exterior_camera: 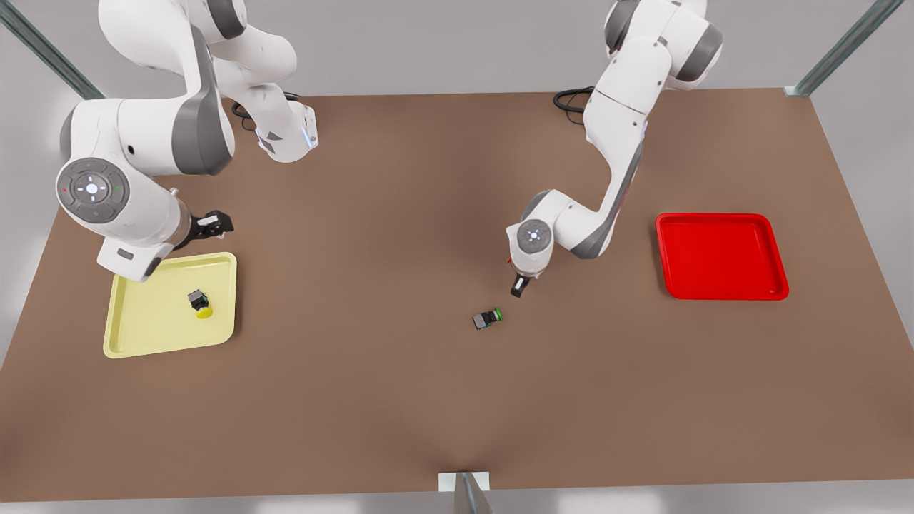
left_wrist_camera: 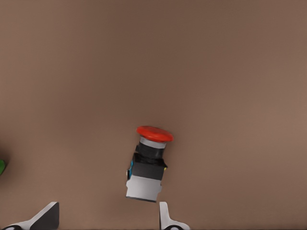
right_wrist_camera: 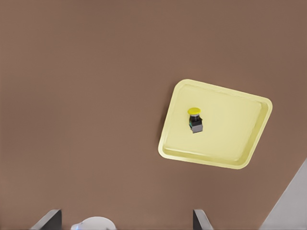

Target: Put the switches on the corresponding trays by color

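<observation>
At the front view's left edge of the brown desk [exterior_camera: 393,214], the pale yellow tray [exterior_camera: 143,321] lies flat. The yellow switch [exterior_camera: 199,303] rests inside it, near the middle, tipped on its side. Just above the tray's far rim hangs the right claw [exterior_camera: 214,225], raised off the desk. Its wrist view looks down on the yellow tray [right_wrist_camera: 230,143] and the yellow switch [right_wrist_camera: 194,120] from well above, and its two fingers [right_wrist_camera: 48,219] stand wide apart with nothing between them.

Near the desk's centre, the green switch [exterior_camera: 488,318] lies on its side on the bare surface, in neither tray. Just beside it, toward the front view's right and a little farther back, the left claw [exterior_camera: 520,285] points down close to the desk. In the left wrist view its fingers [left_wrist_camera: 165,218] are spread wide and hold nothing. The red switch [left_wrist_camera: 146,165] lies on its side on the desk just ahead of them, its cap turned away from the claw, and a green sliver [left_wrist_camera: 1,166] shows at the frame's edge.

Well apart, at the front view's right, sits the bright red tray [exterior_camera: 721,257].
</observation>
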Motion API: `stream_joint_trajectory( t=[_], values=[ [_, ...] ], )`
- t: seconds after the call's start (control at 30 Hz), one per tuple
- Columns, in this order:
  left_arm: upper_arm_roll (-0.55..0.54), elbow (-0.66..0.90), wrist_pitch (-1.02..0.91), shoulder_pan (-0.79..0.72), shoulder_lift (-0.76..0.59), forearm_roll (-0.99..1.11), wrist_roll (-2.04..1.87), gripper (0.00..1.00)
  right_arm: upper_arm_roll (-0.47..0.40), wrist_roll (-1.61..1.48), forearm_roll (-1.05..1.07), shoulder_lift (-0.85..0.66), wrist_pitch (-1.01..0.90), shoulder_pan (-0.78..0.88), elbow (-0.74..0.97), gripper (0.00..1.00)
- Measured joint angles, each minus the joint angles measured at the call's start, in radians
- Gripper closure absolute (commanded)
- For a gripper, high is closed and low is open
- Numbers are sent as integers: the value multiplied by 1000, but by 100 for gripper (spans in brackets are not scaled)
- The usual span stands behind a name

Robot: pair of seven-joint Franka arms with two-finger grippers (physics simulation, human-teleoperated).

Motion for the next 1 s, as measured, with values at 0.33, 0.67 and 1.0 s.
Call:
stream_joint_trajectory(
  t=[0.33, 0.67, 1.0],
  values=[
    [1, 11, 11, -44, 41, 5, -12, 0, 0, 0, -3, 6, -6, -10, -2, 0],
    [1, 21, 11, -49, 60, 11, 34, 0, 0, -2, -17, 11, -8, -3, -7, 0],
    [0, 22, 11, -67, 77, 6, 44, 0, -1, -2, -18, 12, -6, -7, -20, 0]
  ],
)
